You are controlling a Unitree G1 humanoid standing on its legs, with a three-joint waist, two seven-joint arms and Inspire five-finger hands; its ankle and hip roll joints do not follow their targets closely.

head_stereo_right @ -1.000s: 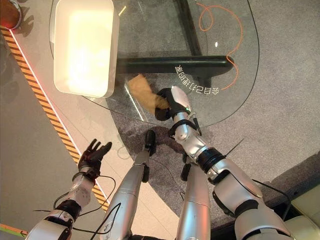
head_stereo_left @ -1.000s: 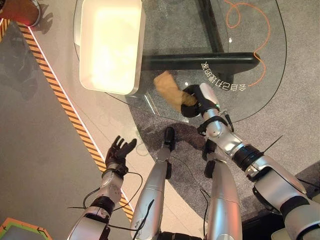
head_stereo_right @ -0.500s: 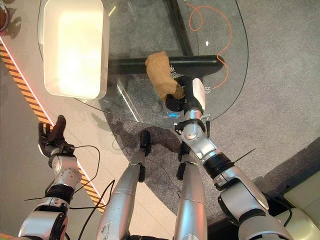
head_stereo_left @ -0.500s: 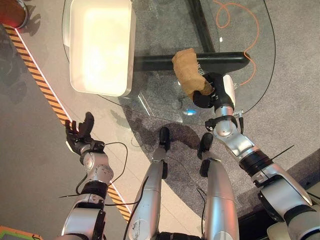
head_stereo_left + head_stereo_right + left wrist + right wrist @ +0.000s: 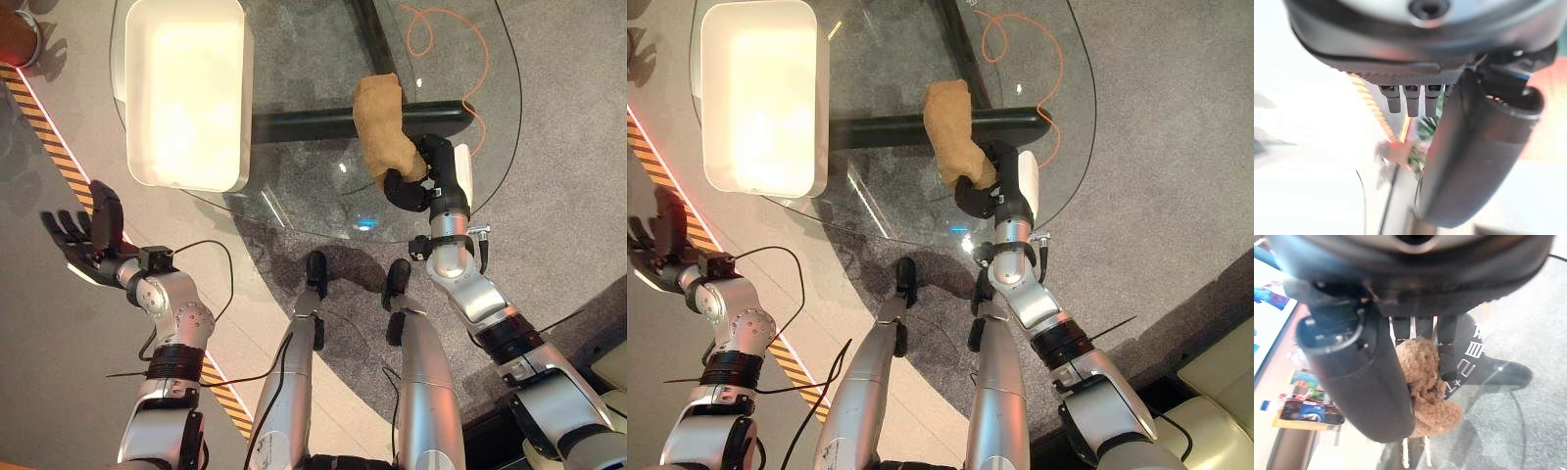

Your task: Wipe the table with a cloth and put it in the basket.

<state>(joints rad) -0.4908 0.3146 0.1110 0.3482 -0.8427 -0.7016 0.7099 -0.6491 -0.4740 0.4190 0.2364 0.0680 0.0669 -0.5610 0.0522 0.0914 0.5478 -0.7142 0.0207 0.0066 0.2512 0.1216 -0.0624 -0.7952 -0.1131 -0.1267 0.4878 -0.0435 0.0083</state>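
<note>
A tan cloth (image 5: 380, 122) is held up off the round glass table (image 5: 323, 59), over the dark base bar. My right hand (image 5: 423, 181) is shut on the cloth's near end; its wrist view shows the fingers (image 5: 1446, 352) and thumb curled round the bunched fabric (image 5: 1425, 382). A white rectangular basket (image 5: 186, 88) stands on the table's left part, well away from the cloth. My left hand (image 5: 80, 235) is raised over the floor to the left of the table, fingers spread and holding nothing.
An orange cord (image 5: 446, 39) loops under the glass at the far right. A black and yellow striped line (image 5: 49, 147) runs across the floor on the left. A dark bar (image 5: 304, 122) of the table's base crosses beneath the glass.
My right hand has lifted the cloth off the glass and moved it to the right and farther from me. My left hand has swung up and out to the left. The camera has also shifted.
</note>
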